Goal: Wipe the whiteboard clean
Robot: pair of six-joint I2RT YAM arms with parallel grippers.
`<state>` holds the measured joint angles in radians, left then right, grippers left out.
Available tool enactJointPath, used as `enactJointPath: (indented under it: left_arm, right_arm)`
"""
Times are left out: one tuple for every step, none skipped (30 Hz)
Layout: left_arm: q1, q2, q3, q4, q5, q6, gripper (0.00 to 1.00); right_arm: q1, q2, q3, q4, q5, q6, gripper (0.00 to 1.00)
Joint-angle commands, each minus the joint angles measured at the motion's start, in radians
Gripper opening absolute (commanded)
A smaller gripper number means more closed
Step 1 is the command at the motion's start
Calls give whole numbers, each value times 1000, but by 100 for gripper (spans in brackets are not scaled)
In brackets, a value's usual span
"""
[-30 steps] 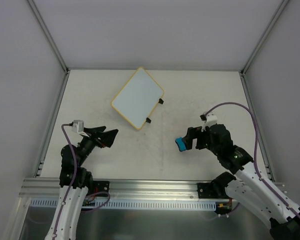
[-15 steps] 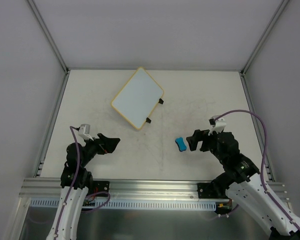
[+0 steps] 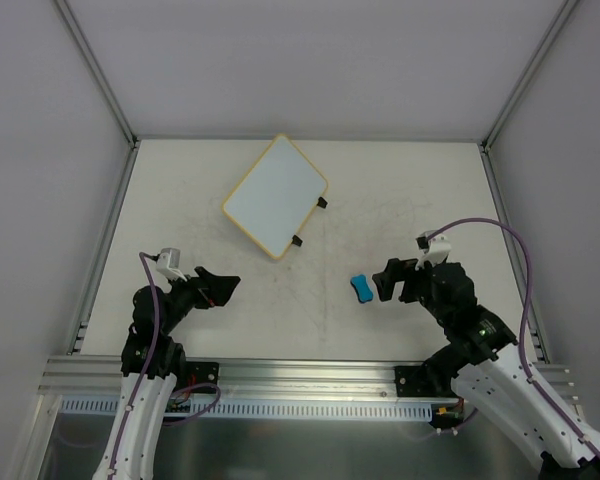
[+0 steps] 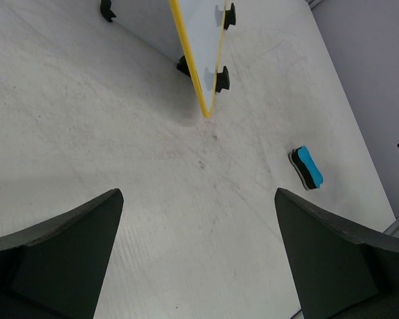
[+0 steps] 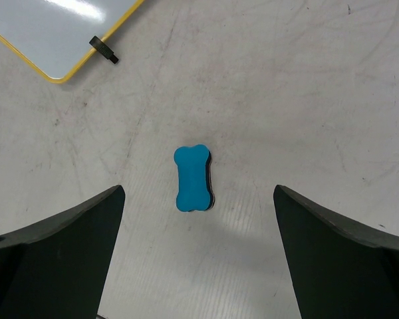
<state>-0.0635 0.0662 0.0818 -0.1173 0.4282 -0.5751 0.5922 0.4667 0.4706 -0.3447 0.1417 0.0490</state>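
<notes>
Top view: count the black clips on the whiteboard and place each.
2. Both sit on the whiteboard's right-hand edge: one clip by its rightmost corner, the other clip nearer the arms. Others may hide underneath.

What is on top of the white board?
Nothing lies on the whiteboard; its face looks bare. Two black clips sit at one edge. The table right under it is covered and cannot be seen.

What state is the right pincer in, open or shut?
Open: the right pincer has its fingers wide apart in its wrist view; the blue eraser lies on the table between them, untouched.
</notes>
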Motion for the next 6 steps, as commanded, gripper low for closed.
enactJointPath:
  left_arm:
    - [10,-6,7,4,-3,23,99]
    - [10,-5,7,4,-2,23,99]
    - [8,-5,7,4,-3,23,99]
    - [8,-6,7,4,-3,23,99]
    - [10,-6,7,4,-3,23,99]
    - [10,-6,7,4,-5,23,99]
  right_arm:
    - [-3,4,10,30,25,11,99]
    - [-5,4,8,29,30,12,99]
    - [-5,4,10,30,30,11,99]
    - [-3,3,10,29,30,11,99]
    - [-5,6,11,29,33,15,99]
    - [-3,6,13,29,33,17,99]
